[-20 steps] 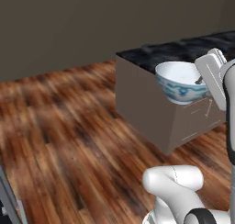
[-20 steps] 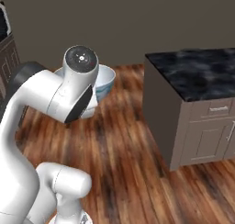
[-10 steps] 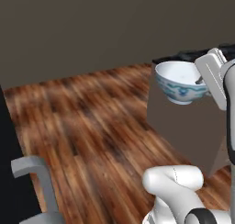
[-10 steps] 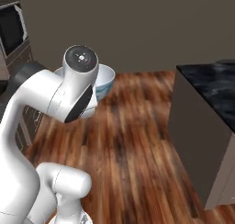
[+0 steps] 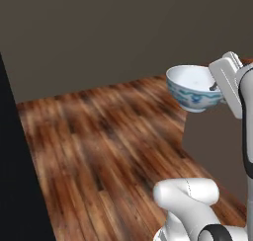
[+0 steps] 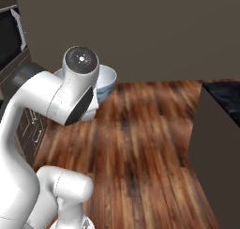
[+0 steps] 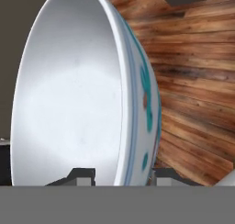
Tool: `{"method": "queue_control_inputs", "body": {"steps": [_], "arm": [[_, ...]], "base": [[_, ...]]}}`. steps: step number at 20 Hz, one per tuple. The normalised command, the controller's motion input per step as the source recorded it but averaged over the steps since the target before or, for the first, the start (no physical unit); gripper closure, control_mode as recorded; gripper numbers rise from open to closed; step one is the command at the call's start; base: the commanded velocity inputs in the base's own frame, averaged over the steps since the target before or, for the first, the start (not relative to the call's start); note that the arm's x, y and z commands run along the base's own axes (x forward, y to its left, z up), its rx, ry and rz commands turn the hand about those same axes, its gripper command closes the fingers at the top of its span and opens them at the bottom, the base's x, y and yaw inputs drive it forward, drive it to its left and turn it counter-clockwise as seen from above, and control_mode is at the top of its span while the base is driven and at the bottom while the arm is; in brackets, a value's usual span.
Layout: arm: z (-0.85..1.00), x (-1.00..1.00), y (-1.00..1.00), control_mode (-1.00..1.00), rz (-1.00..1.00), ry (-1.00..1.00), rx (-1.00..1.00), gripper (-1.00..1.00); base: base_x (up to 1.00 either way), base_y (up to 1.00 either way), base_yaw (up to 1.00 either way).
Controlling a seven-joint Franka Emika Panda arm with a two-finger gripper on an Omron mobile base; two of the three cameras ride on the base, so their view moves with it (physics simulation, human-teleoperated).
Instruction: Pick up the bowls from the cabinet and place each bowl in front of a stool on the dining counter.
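Observation:
A white bowl with blue pattern [image 5: 191, 91] hangs in the air, held upright by its rim in my gripper [image 5: 215, 87]. In the hand view the bowl [image 7: 78, 94] stands edge-on, its wall between my two fingertips [image 7: 82, 175], and my gripper [image 7: 121, 176] is shut on it. From the right base view the bowl [image 6: 106, 79] peeks out from behind my arm's elbow. A corner of the black-topped dining counter [image 6: 226, 95] shows at the right, and its taupe side [image 5: 213, 141] lies below the bowl.
Brown plank floor [image 5: 108, 146] spreads below and ahead, with a plain dark wall [image 5: 99, 32] behind it. A dark tall unit [image 5: 15, 166] edges the left. Dark wall ovens [image 6: 9, 35] and drawer fronts [image 6: 33, 125] stand at the left.
The whole picture has swung: the base has turned, so the counter slid off to the right and the oven wall came in at the left. The bowl stays gripped, held the same way.

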Motion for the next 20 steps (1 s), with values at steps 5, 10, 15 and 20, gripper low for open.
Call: {"method": "queue_control_inputs", "body": {"steps": [5, 10, 15, 20], "arm": [[0.0, 0.0, 0.0, 1.0, 0.0, 0.0, 0.0, 1.0], [0.0, 0.0, 0.0, 1.0, 0.0, 0.0, 0.0, 1.0], [0.0, 0.0, 0.0, 1.0, 0.0, 0.0, 0.0, 1.0], [0.0, 0.0, 0.0, 1.0, 0.0, 0.0, 0.0, 1.0]], "base": [[1.0, 0.32, -0.27], [0.99, 0.39, -0.51], [0.82, 0.38, -0.64], [0.81, 0.59, -0.68]]}}
